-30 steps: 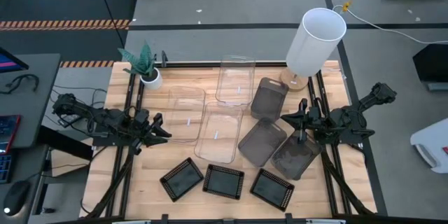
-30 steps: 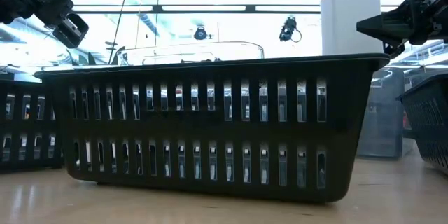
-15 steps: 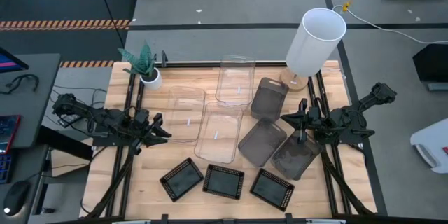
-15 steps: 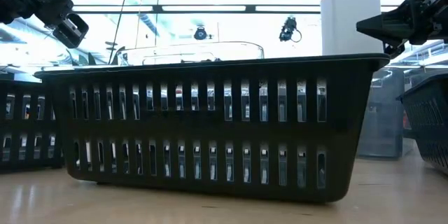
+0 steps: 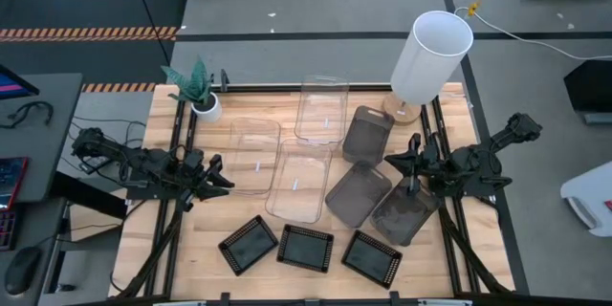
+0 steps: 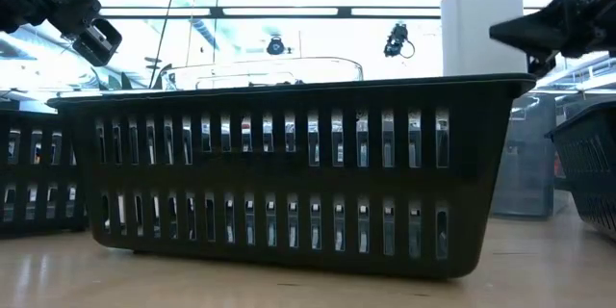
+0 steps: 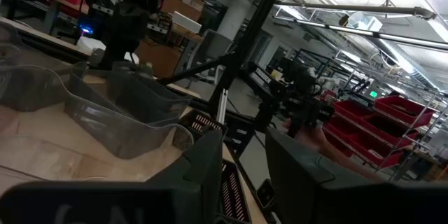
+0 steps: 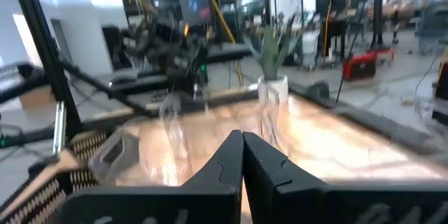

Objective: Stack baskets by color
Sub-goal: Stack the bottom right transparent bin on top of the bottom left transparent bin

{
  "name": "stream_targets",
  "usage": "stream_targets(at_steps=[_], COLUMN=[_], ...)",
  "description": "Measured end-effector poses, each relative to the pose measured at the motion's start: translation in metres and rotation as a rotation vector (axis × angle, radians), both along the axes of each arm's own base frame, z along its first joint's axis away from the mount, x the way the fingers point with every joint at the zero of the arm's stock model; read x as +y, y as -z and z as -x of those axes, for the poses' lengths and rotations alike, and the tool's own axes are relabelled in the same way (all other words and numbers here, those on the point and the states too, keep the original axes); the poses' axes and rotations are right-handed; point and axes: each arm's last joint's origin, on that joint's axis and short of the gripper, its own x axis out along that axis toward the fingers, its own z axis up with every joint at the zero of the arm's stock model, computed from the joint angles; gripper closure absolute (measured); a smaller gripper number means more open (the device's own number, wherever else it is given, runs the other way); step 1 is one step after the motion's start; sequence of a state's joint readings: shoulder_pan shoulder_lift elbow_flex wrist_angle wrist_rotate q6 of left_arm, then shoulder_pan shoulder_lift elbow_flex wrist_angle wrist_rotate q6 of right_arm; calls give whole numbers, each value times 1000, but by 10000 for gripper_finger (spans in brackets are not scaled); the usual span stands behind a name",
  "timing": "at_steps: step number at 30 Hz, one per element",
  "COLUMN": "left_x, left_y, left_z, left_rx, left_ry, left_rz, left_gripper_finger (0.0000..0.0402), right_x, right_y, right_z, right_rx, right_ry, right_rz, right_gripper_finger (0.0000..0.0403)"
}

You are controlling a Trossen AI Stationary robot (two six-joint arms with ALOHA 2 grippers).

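Three clear baskets (image 5: 255, 156) (image 5: 321, 108) (image 5: 299, 180) rest bottom-down on the middle of the table. To their right lie three smoky grey baskets (image 5: 367, 135) (image 5: 359, 193) (image 5: 404, 212). Three small black baskets (image 5: 249, 245) (image 5: 306, 248) (image 5: 372, 256) stand in a row along the near edge. My left gripper (image 5: 220, 174) hovers open at the left, beside the left clear basket, with nothing between its fingers (image 7: 203, 171). My right gripper (image 5: 390, 163) is shut and raised over the grey baskets, holding nothing.
A white cylindrical lamp shade (image 5: 432, 57) stands at the far right corner. A small white plant pot (image 5: 204, 105) stands at the far left. In the low view the middle black basket (image 6: 289, 173) fills the foreground. Bare wood shows at the near left corner.
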State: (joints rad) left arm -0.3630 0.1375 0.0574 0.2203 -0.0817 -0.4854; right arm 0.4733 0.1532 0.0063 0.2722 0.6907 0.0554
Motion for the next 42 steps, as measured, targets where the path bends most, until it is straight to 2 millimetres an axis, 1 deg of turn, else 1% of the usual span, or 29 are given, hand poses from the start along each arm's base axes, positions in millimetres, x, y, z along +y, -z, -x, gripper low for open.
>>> stream_targets(at_steps=[2,4,7,9,11,12,15,17,20,25,28,30,32,34,36,38,42], left_x=[0,0,0,0,0,0,0,0,0,0,0,0,0,0,0,0,0], left_y=[0,0,0,0,0,0,0,0,0,0,0,0,0,0,0,0,0], left_z=[0,0,0,0,0,0,0,0,0,0,0,0,0,0,0,0,0], left_rx=[0,0,0,0,0,0,0,0,0,0,1,1,1,0,0,0,1], left_ry=[0,1,0,0,0,0,0,0,1,1,0,0,0,0,0,0,0], left_rz=[0,0,0,0,0,0,0,0,0,0,0,0,0,0,0,0,0], left_gripper_finger=[285,285,285,285,285,285,285,285,285,285,285,285,285,285,285,285,285], right_x=[-2,-5,-12,-17,-20,-20,-20,-20,-19,-15,-12,-10,-7,-2,2,5,7], right_y=[-8,-19,-33,-36,-35,-35,-35,-35,-31,-15,-4,1,2,-6,-17,-27,-54], right_z=[1,3,9,11,11,10,8,7,3,-12,-22,-27,-32,-39,-47,-52,-57], right_rx=[-65,-165,-338,-403,-424,-429,-431,-433,-409,-259,-158,-108,-55,19,138,300,590], right_ry=[30,62,122,190,224,219,130,102,78,-47,-71,-90,-139,-236,-284,-243,-72], right_rz=[33,15,-162,-276,-345,-352,-309,-298,-351,-453,-491,-512,-490,-476,-480,-481,-465], right_gripper_finger=[391,391,391,391,391,391,391,391,391,391,391,391,391,391,392,393,393])
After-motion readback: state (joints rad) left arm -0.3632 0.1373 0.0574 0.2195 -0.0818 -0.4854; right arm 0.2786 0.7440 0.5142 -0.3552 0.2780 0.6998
